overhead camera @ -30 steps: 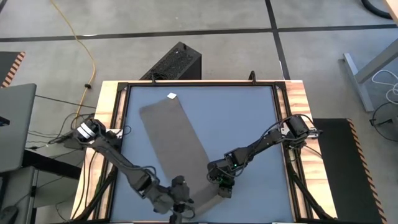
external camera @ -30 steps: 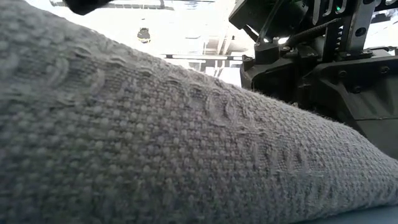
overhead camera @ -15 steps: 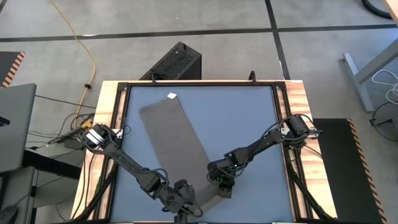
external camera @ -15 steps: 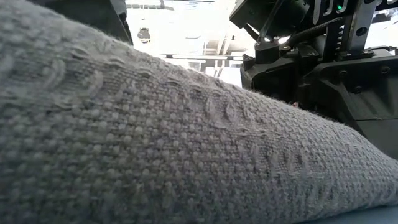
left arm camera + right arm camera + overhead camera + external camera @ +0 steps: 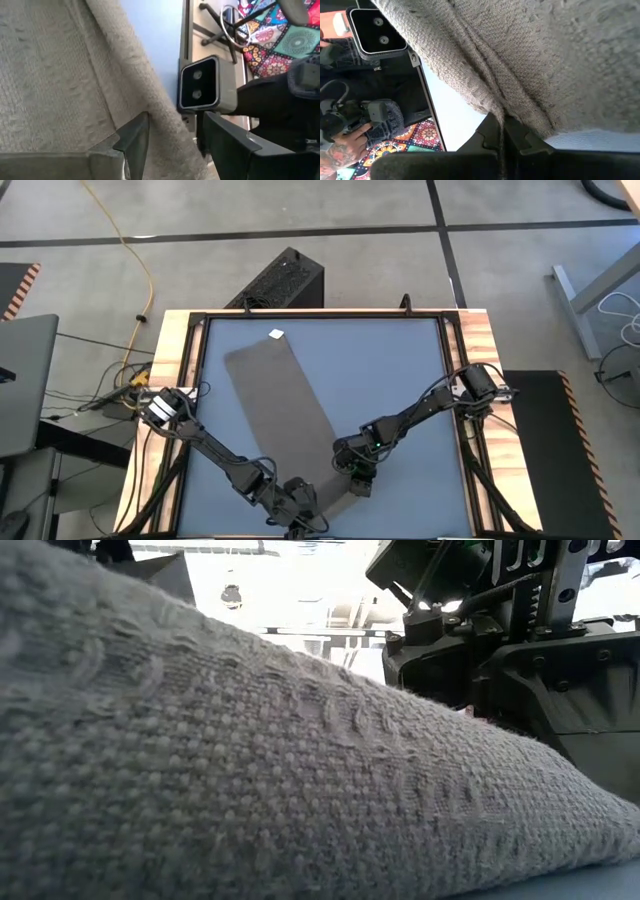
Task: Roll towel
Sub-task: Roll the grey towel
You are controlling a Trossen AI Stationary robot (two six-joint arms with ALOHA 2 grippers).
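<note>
The taupe towel (image 5: 285, 415) lies as a long strip from the table's far left to its near middle, its white tag (image 5: 277, 334) at the far end. My right gripper (image 5: 357, 480) is shut on the towel's near right corner (image 5: 501, 122). My left gripper (image 5: 300, 502) is open at the near end's left side; in the left wrist view (image 5: 172, 132) its fingers stand on either side of the towel's edge (image 5: 160, 110). In the low view the towel (image 5: 250, 770) fills the picture as a raised hump. My right gripper pinches a gathered fold of the towel's near edge (image 5: 495, 107) between its two fingers; creases run into the hold. The cloth there rises off the table, and the rest lies flat. My left gripper: I cannot tell whether its open fingers (image 5: 135, 140) touch the towel's edge.
The low camera's grey box (image 5: 200, 82) stands at the table's near edge, close to both grippers. The table's black frame and wooden rims (image 5: 470, 380) run around the blue top. A person's hand (image 5: 335, 145) shows beyond the near edge.
My left gripper has come down toward the table, at the towel's near end. My right gripper has kept its hold in place.
</note>
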